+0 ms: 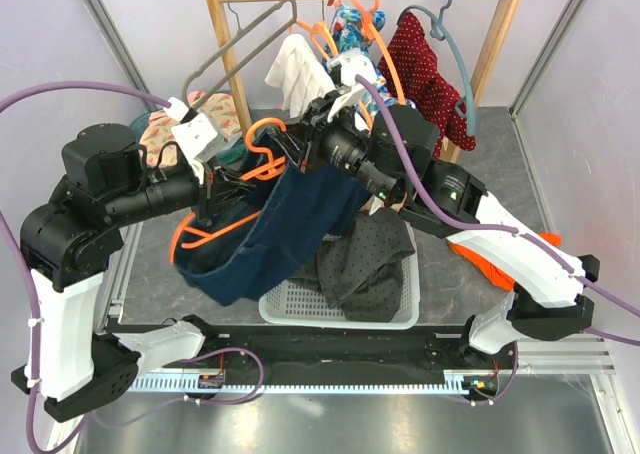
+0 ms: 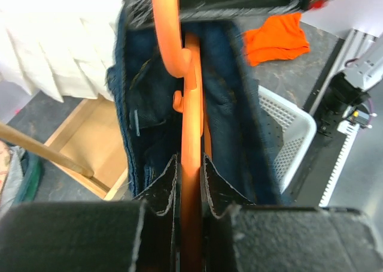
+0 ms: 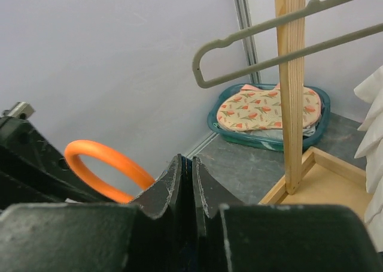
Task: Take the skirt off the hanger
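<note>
Step in hand: stripping the skirt off the hanger, both held in the air above the middle of the desk, over the white basket that sits toward the near edge.

Left gripper: jaws clamped tight on the orange hanger bar, denim hanging on either side of it. Right gripper: fingers pressed almost together. From overhead it sits at the skirt's upper edge beside the hook, so I judge it has the waistband pinched, though its own camera shows only a dark sliver between the pads.

Skirt droops toward the near-left; one side looks partly slid down the hanger, the rest is not yet free.

Next move, as I judge it: hold the hanger steady and draw the waistband away and down until it clears the hanger arm.

Hard to make out: the hanger's far shoulder is buried in denim, and the clip or notch holding the cloth is not visible.
</note>
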`<action>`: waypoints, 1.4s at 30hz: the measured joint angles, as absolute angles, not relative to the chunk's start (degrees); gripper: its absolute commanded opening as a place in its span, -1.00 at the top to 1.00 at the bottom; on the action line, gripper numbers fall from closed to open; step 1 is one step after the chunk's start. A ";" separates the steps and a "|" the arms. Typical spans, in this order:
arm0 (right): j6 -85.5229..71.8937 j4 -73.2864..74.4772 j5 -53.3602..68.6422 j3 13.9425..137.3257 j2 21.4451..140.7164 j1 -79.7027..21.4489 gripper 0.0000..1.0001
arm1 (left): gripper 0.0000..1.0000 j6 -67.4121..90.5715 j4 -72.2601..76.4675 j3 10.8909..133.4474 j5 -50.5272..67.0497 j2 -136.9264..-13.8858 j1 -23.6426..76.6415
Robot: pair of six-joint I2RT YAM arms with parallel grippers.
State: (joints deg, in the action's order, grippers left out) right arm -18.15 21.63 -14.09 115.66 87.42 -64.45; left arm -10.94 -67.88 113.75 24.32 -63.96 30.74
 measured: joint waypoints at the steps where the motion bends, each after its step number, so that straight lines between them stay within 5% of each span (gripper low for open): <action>1: -18.15 21.56 -14.59 115.66 87.74 -64.55 0.72 | 0.97 -10.94 -68.42 114.54 24.71 -64.53 30.81; 26: -6.22 27.55 -34.85 113.65 69.80 -68.03 0.75 | 0.97 -12.93 -69.78 124.29 29.67 -48.69 30.87; 42: -11.44 26.74 -32.38 96.20 68.49 -68.03 0.85 | 0.96 -11.84 -60.42 116.46 2.09 -51.72 30.81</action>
State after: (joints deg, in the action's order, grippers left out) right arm -11.44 26.74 -32.38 96.20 68.49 -68.03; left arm -11.84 -60.42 116.46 2.09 -51.72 30.81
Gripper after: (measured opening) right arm 0.129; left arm 0.140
